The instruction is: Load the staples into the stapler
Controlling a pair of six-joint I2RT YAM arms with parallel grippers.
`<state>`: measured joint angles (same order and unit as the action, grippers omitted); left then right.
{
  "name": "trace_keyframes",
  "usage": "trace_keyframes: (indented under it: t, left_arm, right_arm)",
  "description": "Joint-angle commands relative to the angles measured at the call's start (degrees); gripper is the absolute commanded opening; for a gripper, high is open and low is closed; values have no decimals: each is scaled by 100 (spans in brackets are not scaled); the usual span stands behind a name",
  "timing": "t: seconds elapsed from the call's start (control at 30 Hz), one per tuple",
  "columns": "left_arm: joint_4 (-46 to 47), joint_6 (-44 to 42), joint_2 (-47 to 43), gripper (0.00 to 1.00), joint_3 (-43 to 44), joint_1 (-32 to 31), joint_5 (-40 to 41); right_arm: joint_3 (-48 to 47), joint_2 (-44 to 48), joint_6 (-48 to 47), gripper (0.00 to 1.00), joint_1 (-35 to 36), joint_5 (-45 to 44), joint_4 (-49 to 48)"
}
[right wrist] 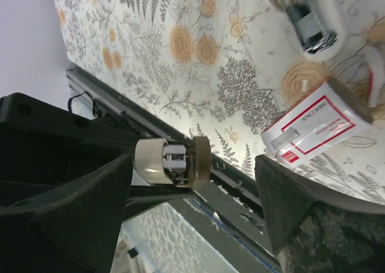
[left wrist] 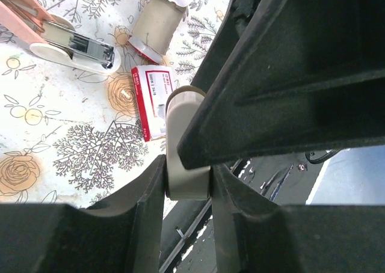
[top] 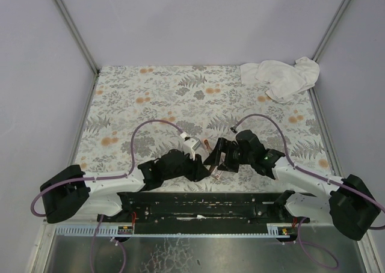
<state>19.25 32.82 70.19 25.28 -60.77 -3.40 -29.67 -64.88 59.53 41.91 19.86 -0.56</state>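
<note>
We found the left gripper (left wrist: 187,172) clamped on a pale rounded piece (left wrist: 183,128); the staples (left wrist: 153,101) lay flat at its 11 o'clock, long axis 12-to-6. The right gripper (right wrist: 195,177), jaws apart, seemed nearer, with the staples at its 2 o'clock.

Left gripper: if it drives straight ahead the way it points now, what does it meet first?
Probably the right gripper, its jaws open right by the beige piece the left gripper clamps. The right gripper crowds that line; depth is unclear.
</note>
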Motion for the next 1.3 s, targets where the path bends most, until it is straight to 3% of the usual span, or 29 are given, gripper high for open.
trace_keyframes:
  t: [0.0, 0.13, 0.27, 0.5, 0.73, 1.0, 1.27]
  left_arm:
    - [-639, 29, -181, 0, 299, -2, 778]
    - [-1691, 142, -53, 0, 522, 592, 1313]
    - [-1872, 241, -140, 0, 406, 1403, 1243]
    - [-2543, -2, 53, 0, 719, 1695, 1810]
    - [-2510, 28, 470, 4, 688, 1821, 1484]
    - [-2411, 78, 547, 38, 584, 1816, 1412]
    - [-2515, 23, 358, 60, 588, 1827, 1340]
  right_arm:
    - [-475, 286, -565, 88, 23, -842, 703]
    - [-834, 442, -1132, 88, 28, -1627, 1610]
    - [-1062, 586, -1500, 88, 25, -2114, 2088]
    - [-948, 656, -1595, 88, 27, -2385, 2197]
    - [-820, 552, -1581, 88, 28, -2387, 2059]
    - [-720, 490, -1558, 88, 20, -2448, 1960]
    - [-746, 500, -1599, 87, 23, -2558, 2000]
